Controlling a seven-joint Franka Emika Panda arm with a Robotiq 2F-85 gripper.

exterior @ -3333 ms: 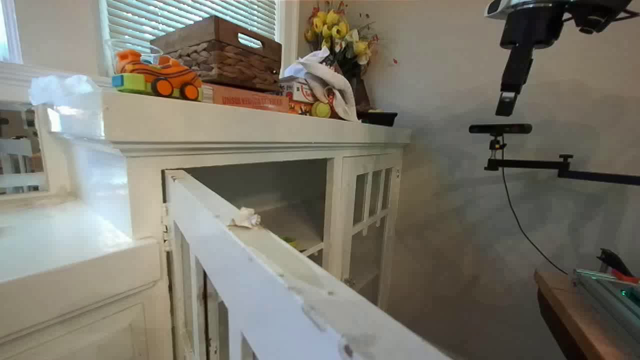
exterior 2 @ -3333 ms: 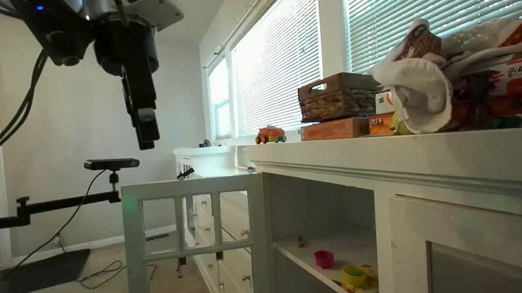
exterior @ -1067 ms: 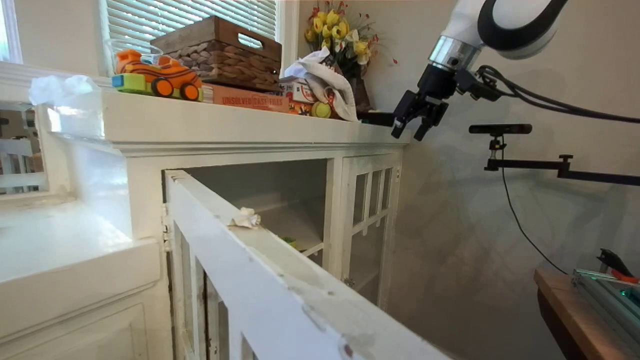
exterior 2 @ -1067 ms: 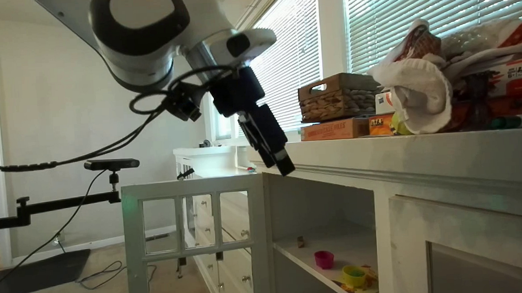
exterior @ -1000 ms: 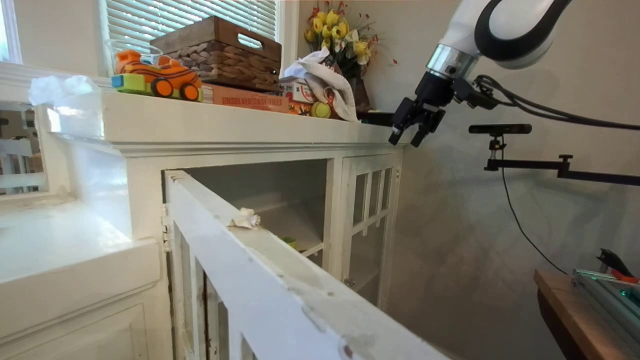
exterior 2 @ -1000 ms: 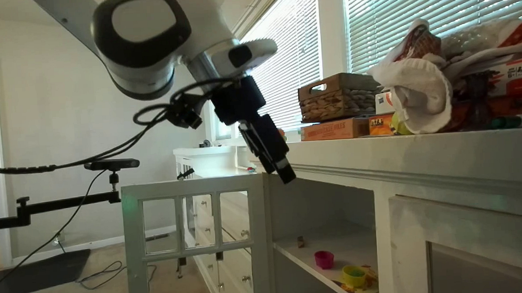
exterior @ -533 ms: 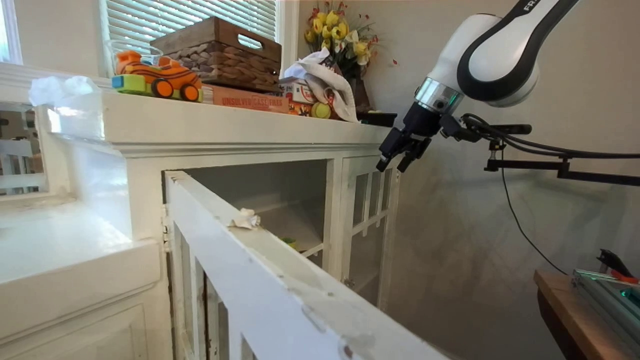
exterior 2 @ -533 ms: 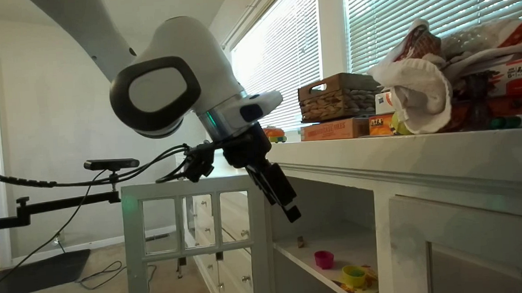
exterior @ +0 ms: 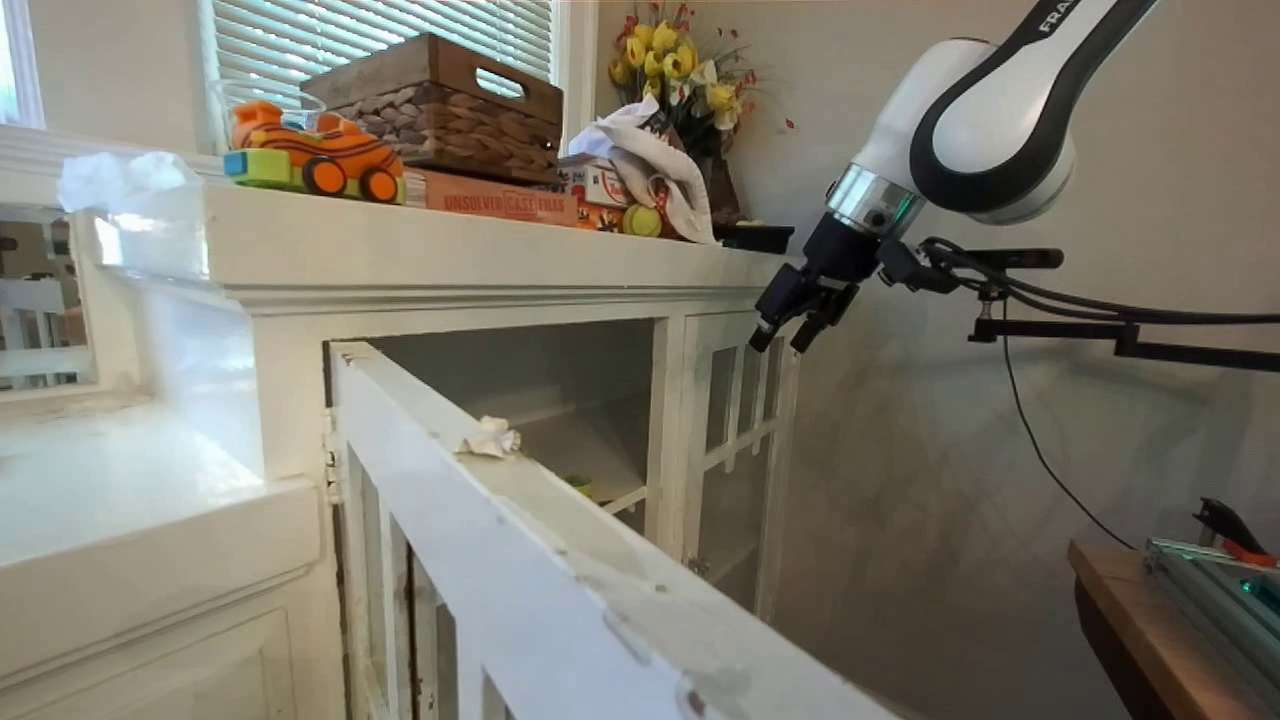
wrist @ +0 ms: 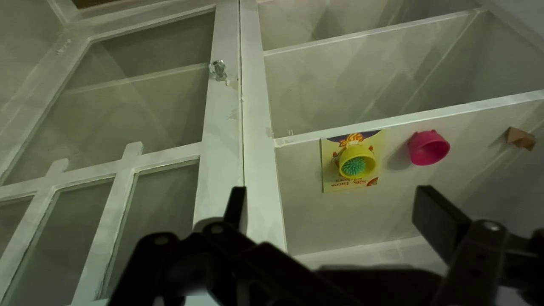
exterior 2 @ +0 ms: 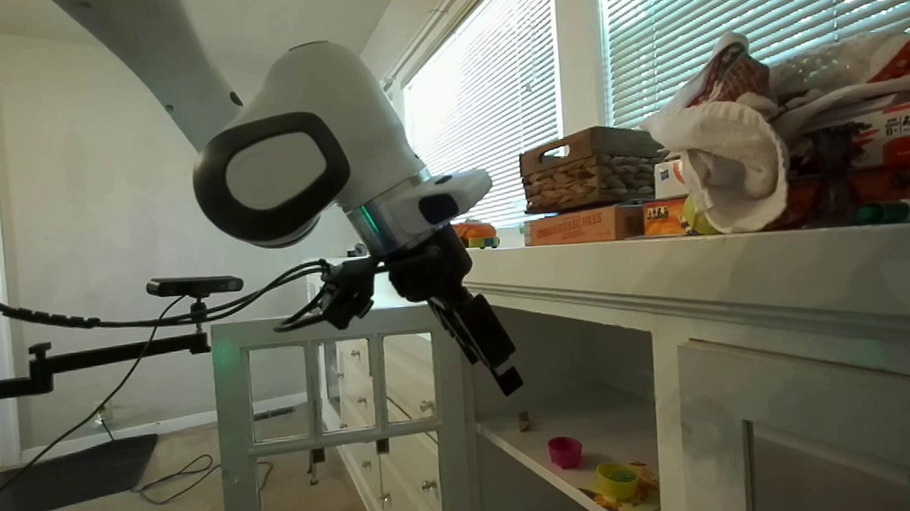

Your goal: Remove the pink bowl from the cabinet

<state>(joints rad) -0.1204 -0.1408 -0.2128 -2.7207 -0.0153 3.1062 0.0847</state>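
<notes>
The pink bowl [exterior 2: 565, 452] stands on a shelf inside the white cabinet [exterior 2: 737, 280]. In the wrist view the pink bowl [wrist: 428, 147] is right of the yellow bowl [wrist: 359, 151]. The pink bowl is hidden in an exterior view where the cabinet [exterior: 480, 240] shows from the door's side. My gripper [exterior: 781, 343] is open and empty, tilted down toward the cabinet. It also shows in an exterior view [exterior 2: 500, 371], above and in front of the shelf, apart from the bowl. In the wrist view the fingers [wrist: 331, 197] are wide apart with nothing between them.
The open cabinet door [exterior 2: 235, 438] stands out beside the opening. A closed glass door [wrist: 221, 127] and a frame post are at left in the wrist view. The yellow bowl holds a green spiky ball over a card [wrist: 329, 183]. A small brown block [wrist: 520, 138] lies at right.
My arm has come down from high up and moved toward the cabinet opening, tilting the gripper. In the last half second it lowered only slightly. The bowls have not moved.
</notes>
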